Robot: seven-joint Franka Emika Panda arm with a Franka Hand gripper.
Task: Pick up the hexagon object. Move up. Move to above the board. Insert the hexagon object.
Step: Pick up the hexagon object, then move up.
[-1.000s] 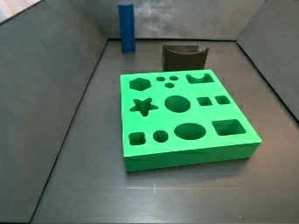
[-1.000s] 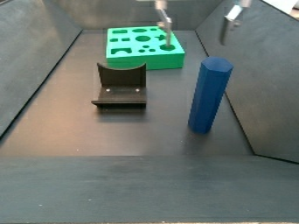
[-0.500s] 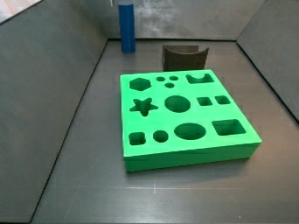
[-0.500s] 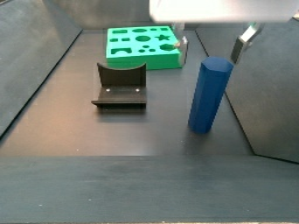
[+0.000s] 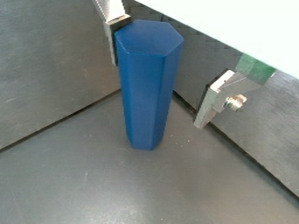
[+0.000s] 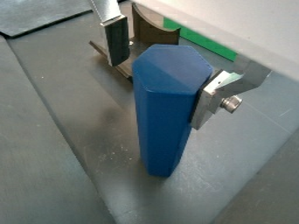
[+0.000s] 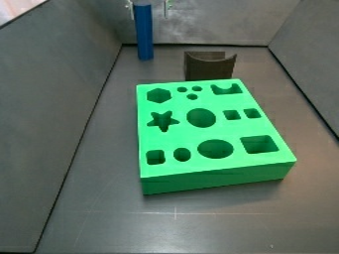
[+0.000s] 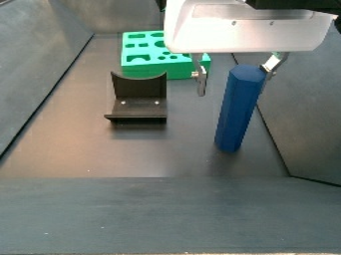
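gripper point(image 5: 166, 59) lowered | hexagon object point(image 5: 145, 83) upright between open fingers point(image 5: 219, 94)

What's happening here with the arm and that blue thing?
The arm's end effector has come down around the top of the blue hexagon object, which stands upright on the dark floor. In both wrist views a silver finger sits on each side of the peg with gaps showing, so it looks open and not yet clamped. The green board lies apart from it, its holes empty, with the dark fixture in between.
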